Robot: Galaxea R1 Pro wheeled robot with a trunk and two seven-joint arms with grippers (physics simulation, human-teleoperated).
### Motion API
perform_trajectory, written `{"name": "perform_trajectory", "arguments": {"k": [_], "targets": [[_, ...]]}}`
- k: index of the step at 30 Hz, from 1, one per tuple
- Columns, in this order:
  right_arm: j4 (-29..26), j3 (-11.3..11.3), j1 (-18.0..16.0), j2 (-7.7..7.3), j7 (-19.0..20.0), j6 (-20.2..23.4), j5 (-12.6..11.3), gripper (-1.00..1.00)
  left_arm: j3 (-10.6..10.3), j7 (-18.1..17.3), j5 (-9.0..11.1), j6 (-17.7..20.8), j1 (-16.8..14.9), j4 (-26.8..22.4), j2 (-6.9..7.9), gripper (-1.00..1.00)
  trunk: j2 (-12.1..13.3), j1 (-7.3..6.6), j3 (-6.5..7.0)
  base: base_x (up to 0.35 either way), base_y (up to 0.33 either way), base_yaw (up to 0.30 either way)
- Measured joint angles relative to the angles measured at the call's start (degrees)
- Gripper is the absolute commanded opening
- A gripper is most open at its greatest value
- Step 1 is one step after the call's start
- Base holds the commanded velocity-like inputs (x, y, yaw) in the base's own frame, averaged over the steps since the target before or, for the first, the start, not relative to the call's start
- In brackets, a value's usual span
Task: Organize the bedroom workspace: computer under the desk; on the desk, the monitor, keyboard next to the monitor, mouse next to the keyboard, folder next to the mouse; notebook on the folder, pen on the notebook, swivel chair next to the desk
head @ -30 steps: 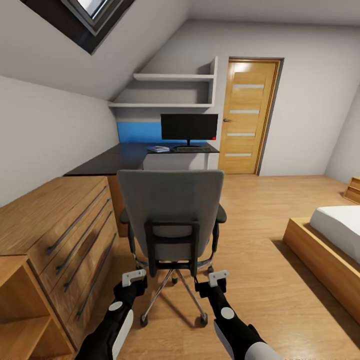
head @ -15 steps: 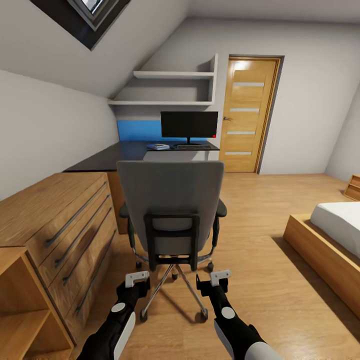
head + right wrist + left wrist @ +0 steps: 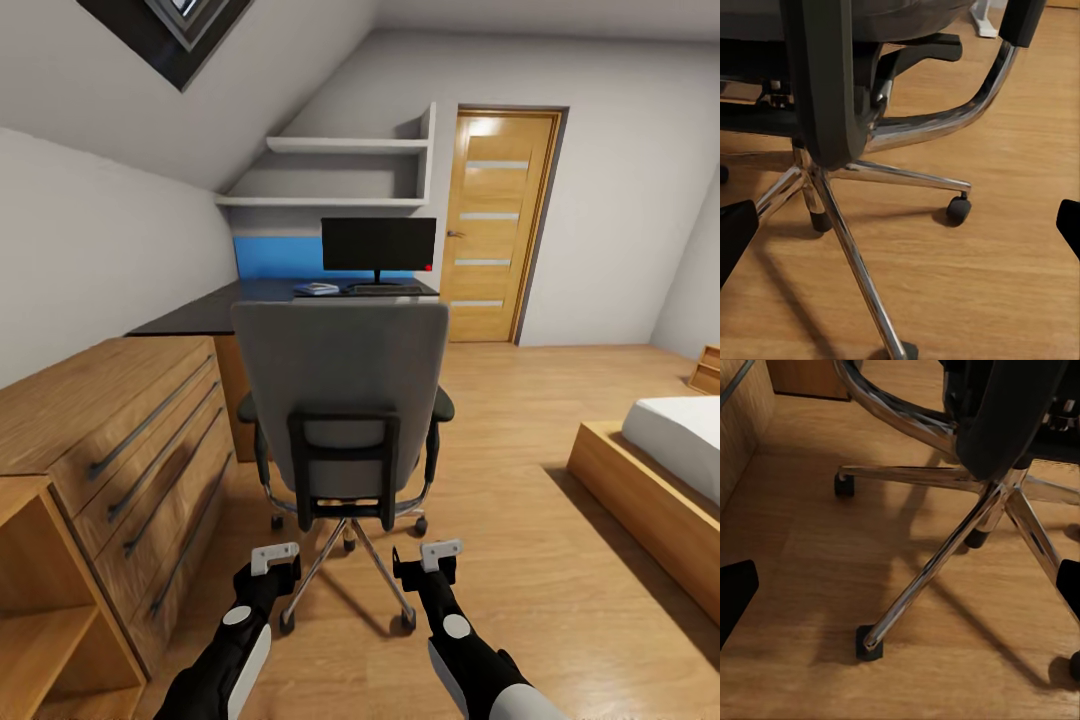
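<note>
The grey swivel chair [image 3: 340, 385] stands with its back to me, its chrome base [image 3: 945, 547] on the wooden floor. Beyond it is the black desk [image 3: 195, 315] with the monitor [image 3: 378, 244] and the keyboard [image 3: 385, 290] on it. A small flat bluish stack [image 3: 316, 290] lies left of the keyboard, too far to tell apart. The chair back hides the seat, the computer and the mouse. My left gripper [image 3: 275, 560] and right gripper [image 3: 425, 558] hang open just behind the chair's base, holding nothing, their fingers [image 3: 735, 596] [image 3: 735, 232] wide apart.
A light wooden drawer chest [image 3: 120, 430] and an open shelf unit [image 3: 40, 600] line the left side. A bed [image 3: 660, 470] sits at the right. The wooden door [image 3: 495, 225] is at the back, with wall shelves [image 3: 340, 170] above the desk.
The whole view has shifted upward a little, so the camera moved. The chair now covers more of the desk. Both grippers stay open behind its base.
</note>
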Motion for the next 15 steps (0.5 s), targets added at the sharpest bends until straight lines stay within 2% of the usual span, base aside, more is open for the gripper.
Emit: {"name": "perform_trajectory", "arguments": {"k": [15], "targets": [[-0.06, -0.1, 0.0, 0.0, 0.03, 0.05, 0.0, 1.0, -0.01, 0.05, 0.02, -0.21, -0.02, 0.0, 0.0, 1.0, -0.42, 0.23, -0.18, 0.0, 0.0, 0.0]]}}
